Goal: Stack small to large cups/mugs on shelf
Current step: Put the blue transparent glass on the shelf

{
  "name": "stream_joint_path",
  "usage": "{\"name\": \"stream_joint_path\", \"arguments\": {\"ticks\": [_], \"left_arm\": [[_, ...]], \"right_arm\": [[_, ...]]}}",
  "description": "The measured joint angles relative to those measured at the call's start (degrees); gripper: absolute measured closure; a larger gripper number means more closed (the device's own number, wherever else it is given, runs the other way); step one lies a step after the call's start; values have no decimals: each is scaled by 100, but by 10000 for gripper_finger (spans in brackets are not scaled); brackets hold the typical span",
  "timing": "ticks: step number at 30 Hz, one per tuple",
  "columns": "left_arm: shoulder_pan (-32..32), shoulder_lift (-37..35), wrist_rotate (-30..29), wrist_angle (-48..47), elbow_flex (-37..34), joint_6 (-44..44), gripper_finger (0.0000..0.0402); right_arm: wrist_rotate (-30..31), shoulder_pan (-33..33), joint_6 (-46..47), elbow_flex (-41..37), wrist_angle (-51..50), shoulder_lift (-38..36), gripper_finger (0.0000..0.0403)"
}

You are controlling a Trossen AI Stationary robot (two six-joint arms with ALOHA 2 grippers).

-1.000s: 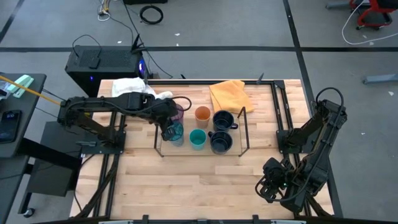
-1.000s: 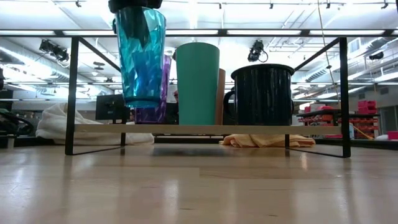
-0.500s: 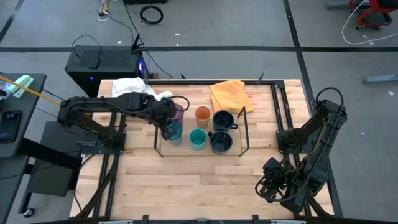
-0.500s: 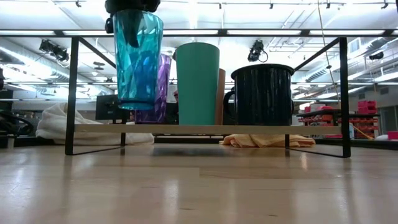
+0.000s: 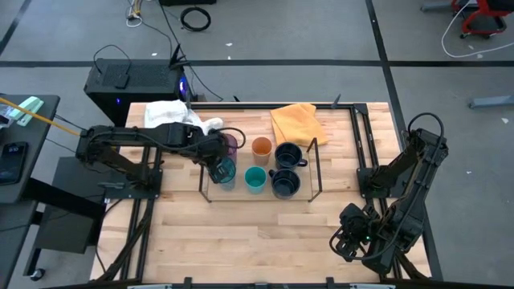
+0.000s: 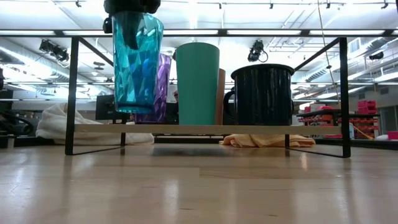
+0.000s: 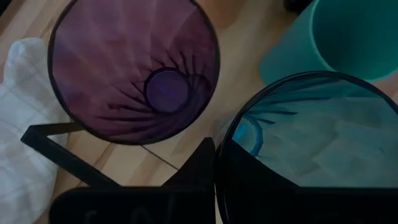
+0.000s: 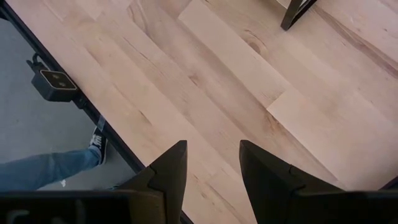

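Observation:
My left gripper [image 5: 217, 158] is shut on the teal-blue patterned cup [image 6: 137, 62], over the left end of the black wire shelf [image 6: 71, 93]. The cup also shows in the high view [image 5: 226, 171]. Right behind it stands the purple tumbler [image 7: 134, 68]. On the shelf also stand the small teal cup [image 6: 198, 84], the orange cup [image 5: 261, 147] and two navy mugs [image 5: 287, 155] [image 5: 285, 183]. My right gripper [image 5: 349, 241] is open and empty at the table's near right. My left gripper holds the patterned cup by its rim [image 7: 219, 146], on the side toward the purple tumbler. One finger [image 7: 198, 171] is outside the wall and the other shows dark through it from inside [image 6: 129, 32]. The fingers come from above. The cup hangs about upright, its bottom [image 6: 134, 112] a little above the shelf board.
A white cloth [image 5: 173, 112] and an orange cloth [image 5: 295, 122] lie on the table behind the shelf. Bare wood [image 5: 257, 233] lies in front of the shelf. A person's leg and shoe [image 8: 56, 165] show beyond the table's edge.
My left gripper has come down a little and gone slightly toward the table's left with the patterned cup. The cup has straightened from a slight tilt, and its bottom is now closer to the shelf board.

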Motion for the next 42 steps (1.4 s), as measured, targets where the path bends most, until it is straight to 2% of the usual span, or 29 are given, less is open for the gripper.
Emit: {"name": "stream_joint_path", "arguments": {"ticks": [12,42], "left_arm": [[-68,386,47,58,-5,-20,387],[-86,407,-106,107,-5,-53,387]], "right_arm": [[-1,0,0,0,26,0,250],[0,2,-44,1,26,0,250]]}}
